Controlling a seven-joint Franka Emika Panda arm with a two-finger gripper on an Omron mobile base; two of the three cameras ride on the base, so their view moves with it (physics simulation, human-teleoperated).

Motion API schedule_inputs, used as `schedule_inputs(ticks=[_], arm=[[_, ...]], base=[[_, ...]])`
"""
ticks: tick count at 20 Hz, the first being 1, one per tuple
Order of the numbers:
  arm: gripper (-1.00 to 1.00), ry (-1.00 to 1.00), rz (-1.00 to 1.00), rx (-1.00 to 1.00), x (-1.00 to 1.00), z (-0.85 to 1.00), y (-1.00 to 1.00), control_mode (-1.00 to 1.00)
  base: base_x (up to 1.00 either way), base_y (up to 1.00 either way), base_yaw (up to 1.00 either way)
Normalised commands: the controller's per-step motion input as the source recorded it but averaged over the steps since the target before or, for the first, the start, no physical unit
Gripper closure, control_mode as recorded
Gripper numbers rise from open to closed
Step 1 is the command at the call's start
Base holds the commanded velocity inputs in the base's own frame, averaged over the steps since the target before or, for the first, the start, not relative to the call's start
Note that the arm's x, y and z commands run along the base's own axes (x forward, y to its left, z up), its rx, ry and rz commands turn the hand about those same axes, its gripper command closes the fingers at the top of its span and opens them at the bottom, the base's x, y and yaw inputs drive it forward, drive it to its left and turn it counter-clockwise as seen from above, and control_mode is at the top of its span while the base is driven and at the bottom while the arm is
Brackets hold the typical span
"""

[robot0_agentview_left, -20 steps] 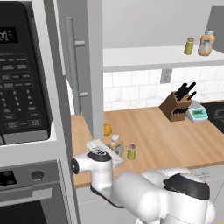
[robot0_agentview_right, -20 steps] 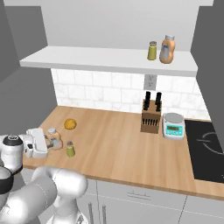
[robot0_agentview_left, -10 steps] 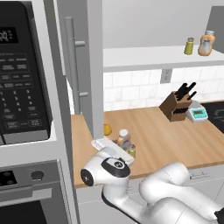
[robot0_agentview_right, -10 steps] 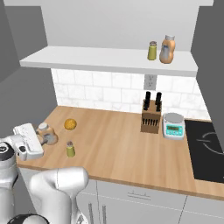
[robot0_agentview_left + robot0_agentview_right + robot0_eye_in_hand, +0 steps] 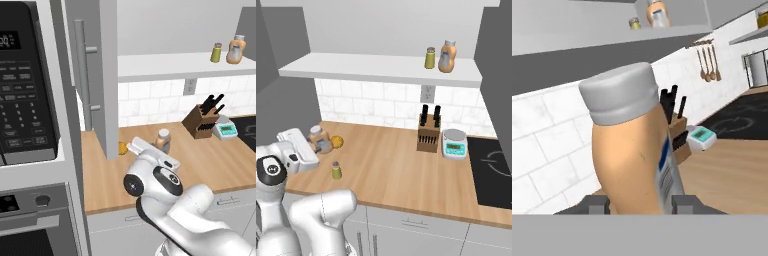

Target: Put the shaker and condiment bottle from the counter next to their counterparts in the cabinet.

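Right now my end effector (image 5: 639, 202) is pinched on the condiment bottle (image 5: 634, 145), one dark finger tip pressed against each side of its orange body, the grey-white cap above them and the pale label turned toward my right finger. From the right base view the bottle (image 5: 319, 140) sits at the front of my hand at the left end of the worktop (image 5: 391, 165), just beside a small round orange thing (image 5: 337, 142) — whether the bottle's base touches the wood I cannot tell. The shaker (image 5: 336, 170) stands upright on the worktop just in front of my hand, apart from it, yellow-green with its grey cap. In the left base view the bottle (image 5: 162, 140) shows past my wrist, near the lower edge of the open cabinet door (image 5: 102, 75) with its long bar handle (image 5: 82, 75). Up on the white shelf (image 5: 381, 69), toward its right end, the counterparts stand side by side — the matching shaker (image 5: 430, 58) on the left and the fatter, curvy orange bottle (image 5: 446, 56) close on its right. Below them on the worktop a knife block (image 5: 427, 131) stands against the tiled wall with a small kitchen scale (image 5: 454, 144) next to it, and the black microwave (image 5: 25, 85) is left of the cabinet door.
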Motion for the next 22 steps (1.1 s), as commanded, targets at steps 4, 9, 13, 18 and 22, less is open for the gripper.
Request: schedule_inputs(ticks=[4, 9, 13, 18, 22], arm=[[1.00, 0.06, -0.01, 0.00, -0.50, 0.89, -0.62, -1.00], [1.00, 0.12, -0.06, 0.00, -0.27, 0.83, -0.70, -1.00], [1.00, 0.04, 0.00, 0.00, -0.17, 0.60, -0.75, -1.00], [1.00, 0.06, 0.00, 0.00, -0.15, 0.67, -0.62, -1.00], [1.00, 0.10, 0.00, 0.00, -0.06, 0.67, -0.44, -1.00]], base=[[0.00, 0.00, 0.00], [0.00, 0.00, 0.00], [0.00, 0.00, 0.00], [0.00, 0.00, 0.00], [0.00, 0.00, 0.00]])
